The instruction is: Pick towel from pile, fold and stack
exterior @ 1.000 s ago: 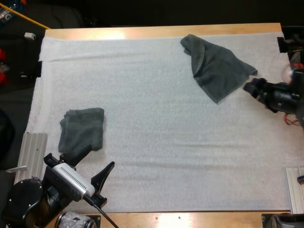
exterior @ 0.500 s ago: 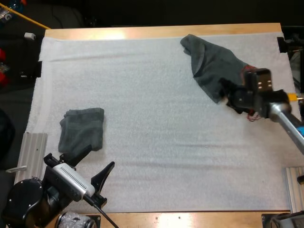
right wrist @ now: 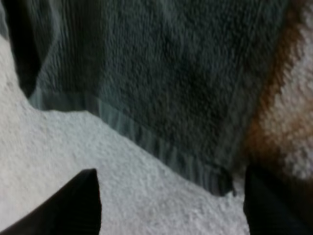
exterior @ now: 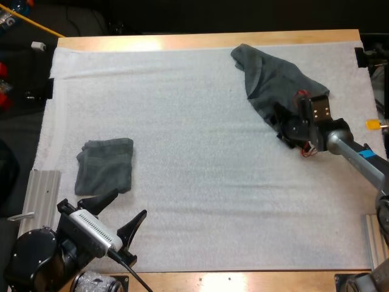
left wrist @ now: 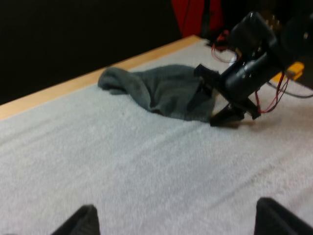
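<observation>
1. Your left gripper point(exterior: 127, 204): nearest item, at the near left corner of the mat point(exterior: 194, 201). Its fingers stand wide apart and hold nothing. It faces up the mat, away from you.

2. Your folded towel point(exterior: 104, 165): lies flat on the mat just beyond the left gripper. The gripper's left fingertip comes up to the towel's near edge in the high view, but it is well above the towel and they do not touch. The towel is roughly square, a little longer near-to-far, with its sides slightly tilted from the mat's edges.

3. Your right gripper point(exterior: 281, 125): at mid-right of the mat, with its arm coming in from the right edge. Its fingers are spread wide at the near corner of the crumpled towel point(exterior: 267, 79), with no cloth pinched between them. In the right wrist view you see the hemmed corner just ahead of the gap, and bare mat between the fingers.

4. Crumpled towel: at the far right of the mat, well apart from the folded towel. Its long axis runs diagonally, from a bunched end close to the mat's far edge down to the near corner. That corner points at the right gripper. The bunched end is raised in a fold, and the near part lies flatter with its hem showing.

5. Your table point(exterior: 200, 40): a wooden strip shows beyond the mat's far edge.
</observation>
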Action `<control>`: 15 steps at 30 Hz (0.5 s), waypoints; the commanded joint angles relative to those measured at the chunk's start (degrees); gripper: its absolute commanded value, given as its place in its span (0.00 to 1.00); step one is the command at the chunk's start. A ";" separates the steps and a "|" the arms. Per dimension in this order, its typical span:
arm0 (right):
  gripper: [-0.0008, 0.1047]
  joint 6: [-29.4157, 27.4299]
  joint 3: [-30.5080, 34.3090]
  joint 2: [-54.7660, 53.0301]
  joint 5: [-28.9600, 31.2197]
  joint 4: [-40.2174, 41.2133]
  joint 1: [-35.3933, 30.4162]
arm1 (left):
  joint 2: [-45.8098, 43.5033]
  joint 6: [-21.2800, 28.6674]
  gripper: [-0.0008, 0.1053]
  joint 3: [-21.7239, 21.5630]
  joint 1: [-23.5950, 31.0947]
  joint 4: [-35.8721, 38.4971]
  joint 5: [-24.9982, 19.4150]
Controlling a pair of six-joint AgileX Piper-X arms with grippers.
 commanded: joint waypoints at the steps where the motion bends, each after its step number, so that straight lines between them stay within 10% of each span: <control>1: 0.56 0.50 -0.46 0.35 0.93 -0.60 0.10 | 0.03 -0.50 0.59 -0.36 -0.30 -0.11 0.37; 15: 0.01 0.83 -0.46 0.83 4.65 -1.48 0.10 | 0.03 -0.50 0.59 -0.36 -0.30 -0.12 0.37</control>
